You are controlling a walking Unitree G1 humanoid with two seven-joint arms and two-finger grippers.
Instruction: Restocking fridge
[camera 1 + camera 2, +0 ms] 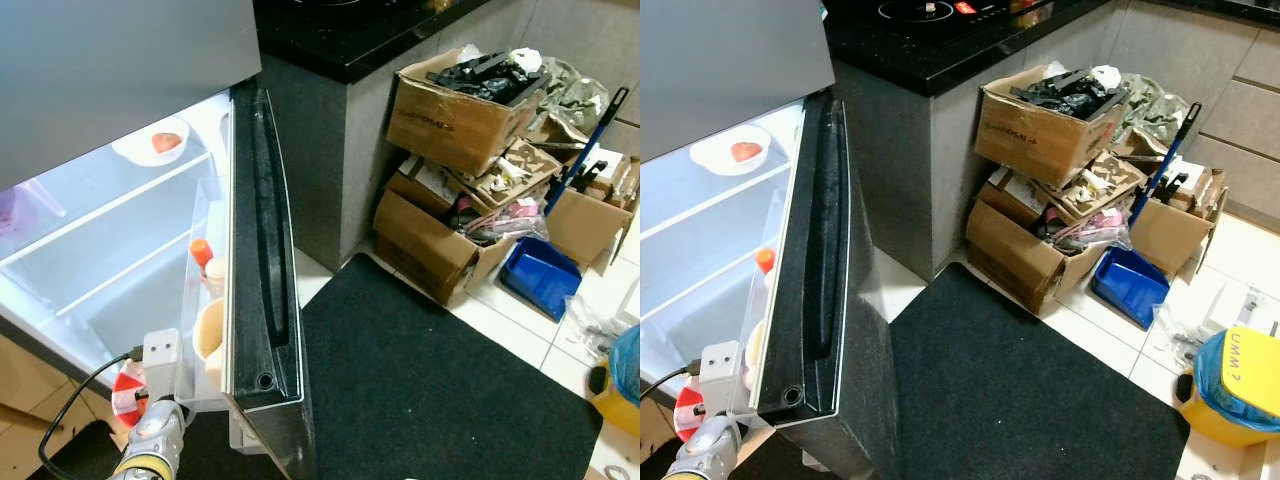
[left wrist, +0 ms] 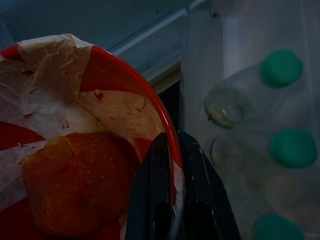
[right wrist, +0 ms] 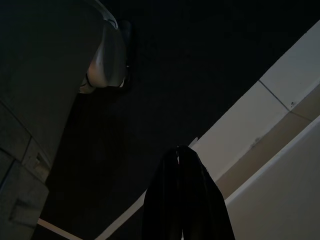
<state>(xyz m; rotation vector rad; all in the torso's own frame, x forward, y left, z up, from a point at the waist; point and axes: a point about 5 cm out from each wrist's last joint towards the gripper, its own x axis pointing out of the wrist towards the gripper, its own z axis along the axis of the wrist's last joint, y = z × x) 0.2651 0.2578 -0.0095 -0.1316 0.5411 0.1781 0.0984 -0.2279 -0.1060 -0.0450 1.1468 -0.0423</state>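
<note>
the open fridge (image 1: 110,250) is seen at the left of the head views, its lit white shelves bare apart from a purplish item at the far left edge and a white bowl (image 1: 152,140) holding something red on the top shelf, toward the upper left of the frame. the fridge door (image 1: 262,260) is swung out toward the camera, edge-on; in its rack an orange-capped bottle (image 1: 201,252) and a pale cup (image 1: 209,335) are stood, and in the left wrist view green-capped bottles (image 2: 282,67) are made out there too.

at the lower left corner of the left eye view the left gripper (image 2: 172,150) is held low in front of the fridge, beside the door. its two black fingers are clamped on the rim of a red bowl (image 2: 107,80), one finger inside and one outside. the bowl is lined with crumpled paper, and a piece of orange-brown food (image 2: 75,185) lies in it.

the right gripper (image 3: 180,155) hangs over a black mat (image 1: 440,390) and pale floor tiles, its fingertips pressed together with nothing between them.

at the upper right of the frame, cardboard boxes (image 1: 450,120) full of clutter are piled against a grey counter, with a blue dustpan (image 1: 540,275) beside them.
</note>
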